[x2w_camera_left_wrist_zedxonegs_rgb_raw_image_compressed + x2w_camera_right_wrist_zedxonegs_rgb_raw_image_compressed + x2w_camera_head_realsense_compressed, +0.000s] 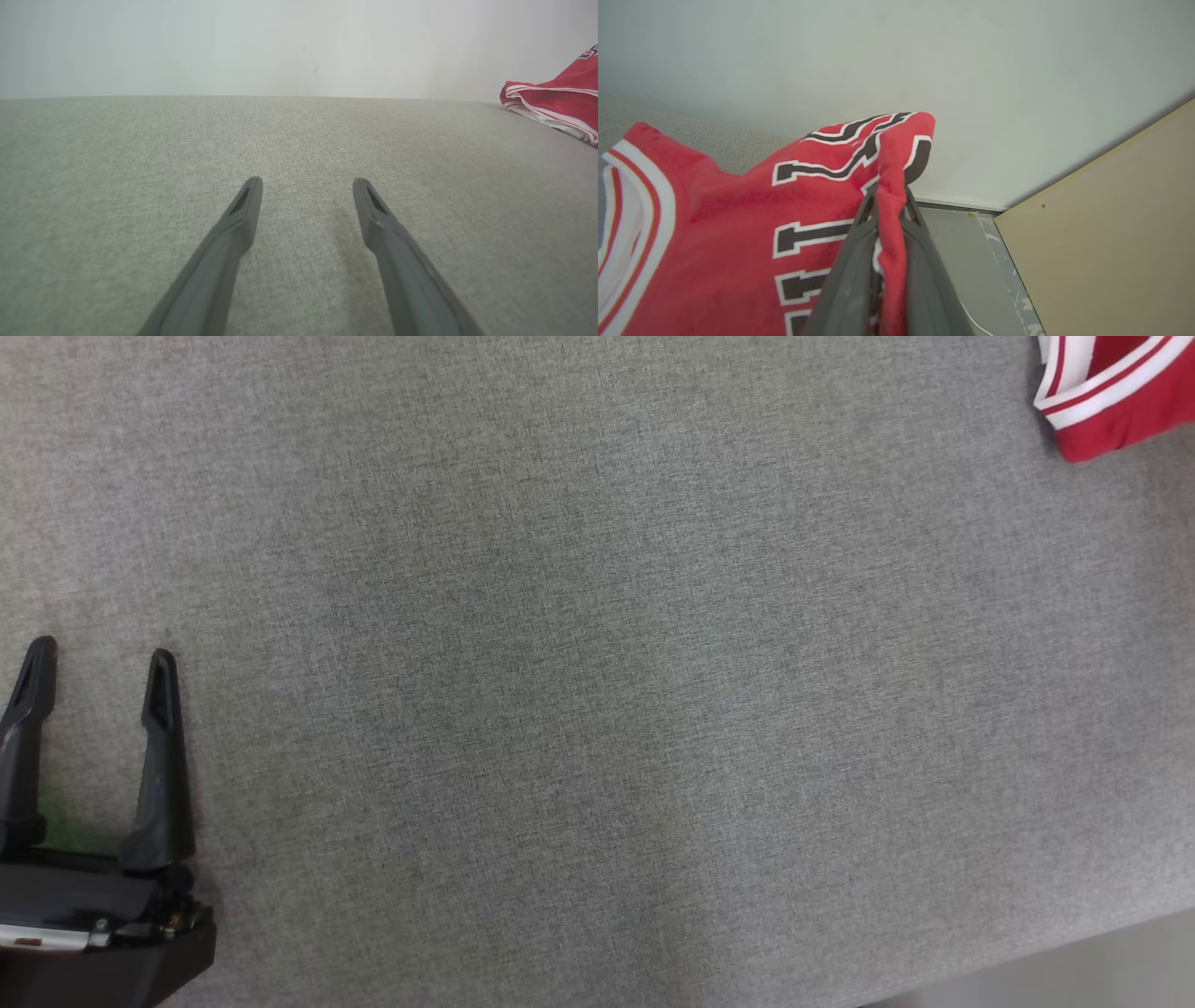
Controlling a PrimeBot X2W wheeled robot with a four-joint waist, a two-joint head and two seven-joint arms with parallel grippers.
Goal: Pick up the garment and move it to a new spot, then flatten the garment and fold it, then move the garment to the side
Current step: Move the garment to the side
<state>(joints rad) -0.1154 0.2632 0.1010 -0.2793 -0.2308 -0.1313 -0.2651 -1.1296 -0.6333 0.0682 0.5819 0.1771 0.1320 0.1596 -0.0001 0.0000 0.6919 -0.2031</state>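
- Head view, lower left: left gripper (103, 658) with its two dark fingers spread wide and nothing between them
- It sits low over the grey cloth surface (597, 672); whether it touches cannot be told
- Left wrist view: both fingers stand apart over bare grey weave, with a pale wall (233, 46) past the far edge
- The garment (1111, 420) is a red jersey with white and red trim bands
- Head view catches just a corner of it at the far upper right, well apart from the left gripper
- Left wrist view: garment bunched at the right edge, lowest folds lying on the surface
- Right wrist view: right gripper (890, 193) clamped on a fold of the garment, red cloth pinched between the fingers and rising past the tips in a peak
- Black lettering edged in white runs across the red; striped trim at the left edge of that view
- Behind the held cloth: pale wall, a strip of grey floor (962, 242), a tan board (1111, 233) at the right
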